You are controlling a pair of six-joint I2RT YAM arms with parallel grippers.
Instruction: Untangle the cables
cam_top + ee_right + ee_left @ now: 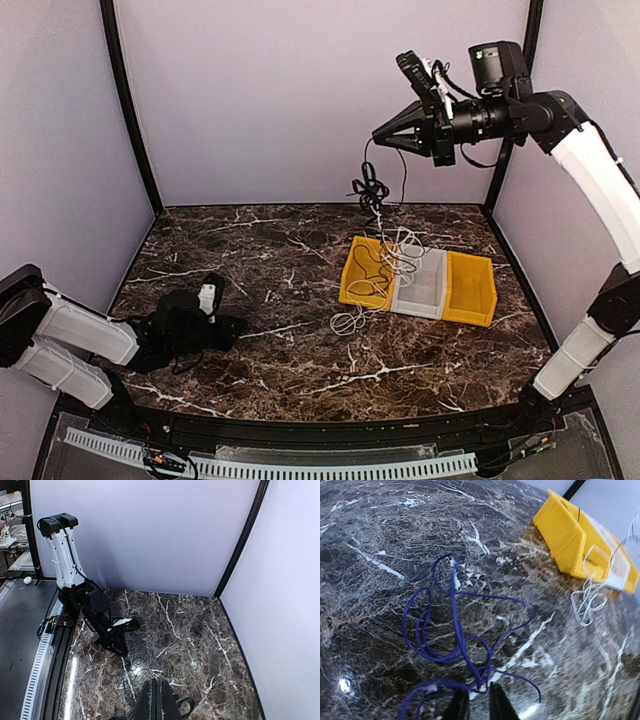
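From my three views, nothing can be read: no lettering, label, brand mark, number or sign is legible on any surface.

Our white-and-black build
We see white-shelled left arm (80, 345), right arm (600, 185); black tapered left tool (479, 696), right tool (378, 133).
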